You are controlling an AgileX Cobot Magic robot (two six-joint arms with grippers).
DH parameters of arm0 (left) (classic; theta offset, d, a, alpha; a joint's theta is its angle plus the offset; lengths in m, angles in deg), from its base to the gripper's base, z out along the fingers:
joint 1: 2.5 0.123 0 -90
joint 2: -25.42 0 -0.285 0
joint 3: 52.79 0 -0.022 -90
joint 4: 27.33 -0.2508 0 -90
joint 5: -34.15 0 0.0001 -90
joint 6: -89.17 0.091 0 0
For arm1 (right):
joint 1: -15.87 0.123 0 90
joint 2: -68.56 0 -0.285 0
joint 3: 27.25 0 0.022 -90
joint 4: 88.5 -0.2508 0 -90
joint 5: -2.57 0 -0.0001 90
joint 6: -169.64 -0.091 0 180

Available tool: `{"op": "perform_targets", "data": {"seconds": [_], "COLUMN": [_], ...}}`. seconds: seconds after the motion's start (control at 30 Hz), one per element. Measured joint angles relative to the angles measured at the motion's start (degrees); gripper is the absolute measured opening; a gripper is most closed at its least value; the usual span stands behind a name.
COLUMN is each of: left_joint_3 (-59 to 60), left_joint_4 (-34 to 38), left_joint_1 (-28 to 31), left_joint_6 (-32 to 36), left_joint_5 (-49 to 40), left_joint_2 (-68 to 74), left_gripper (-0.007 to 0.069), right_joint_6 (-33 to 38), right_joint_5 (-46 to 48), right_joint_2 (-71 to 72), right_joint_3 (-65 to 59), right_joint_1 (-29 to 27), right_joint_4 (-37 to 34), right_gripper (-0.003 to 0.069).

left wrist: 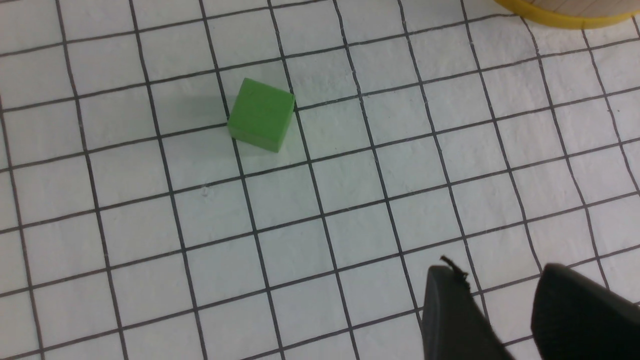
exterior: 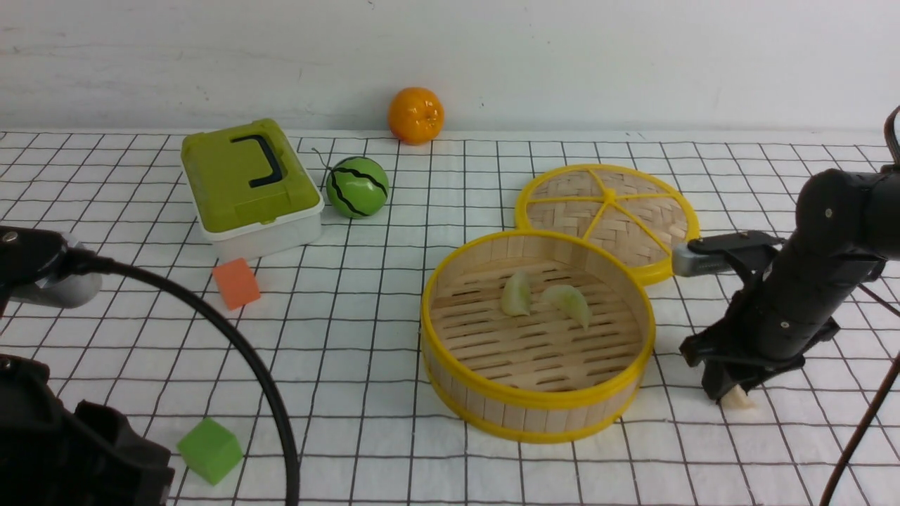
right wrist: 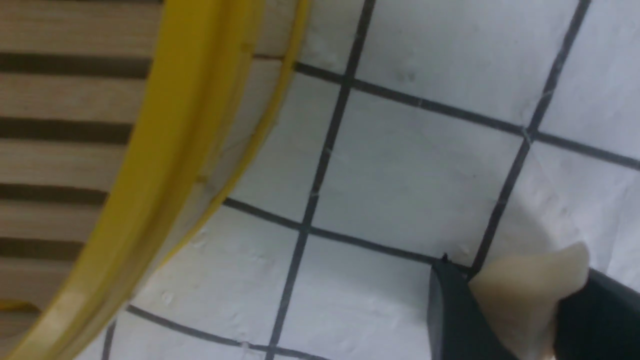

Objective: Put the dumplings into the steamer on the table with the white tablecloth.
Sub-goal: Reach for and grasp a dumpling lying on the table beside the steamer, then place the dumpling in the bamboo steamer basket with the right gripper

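Cream dumpling [right wrist: 525,295] mostly hidden between right jaws, just beside steamer [right wrist: 165,150].

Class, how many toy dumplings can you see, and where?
3. A left dumpling and a right dumpling lie inside the steamer. The third dumpling is in the right gripper, beside the steamer.

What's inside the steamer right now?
In the steamer, the left dumpling and right dumpling lie side by side on the slatted floor. Its near wall hides the floor's front strip. The third dumpling is outside, in the right gripper.
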Motion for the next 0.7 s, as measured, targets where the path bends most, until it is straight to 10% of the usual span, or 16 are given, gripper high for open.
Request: {"op": "perform_targets", "data": {"seconds": [0.37,0.7], "left_joint_3": [0.0,0.53], "left_joint_4": [1.32,2.95], "left_joint_1": [0.0,0.0], "left_joint_6": [0.0,4.65], "left_joint_5": [-0.86,-1.26], "left_joint_2": [-0.05,-6.57], "left_gripper": [0.0239,0.0239], "right_joint_6": [-3.8,-9.35], "right_joint_5": [13.37,5.09], "right_joint_2": [5.64,0.37], "right_joint_3": [12.46,18.88], "right_joint_1": [9.77,23.99], "right_joint_4": [0.43,-0.02], "right_gripper": [0.0237,0.0237]}}
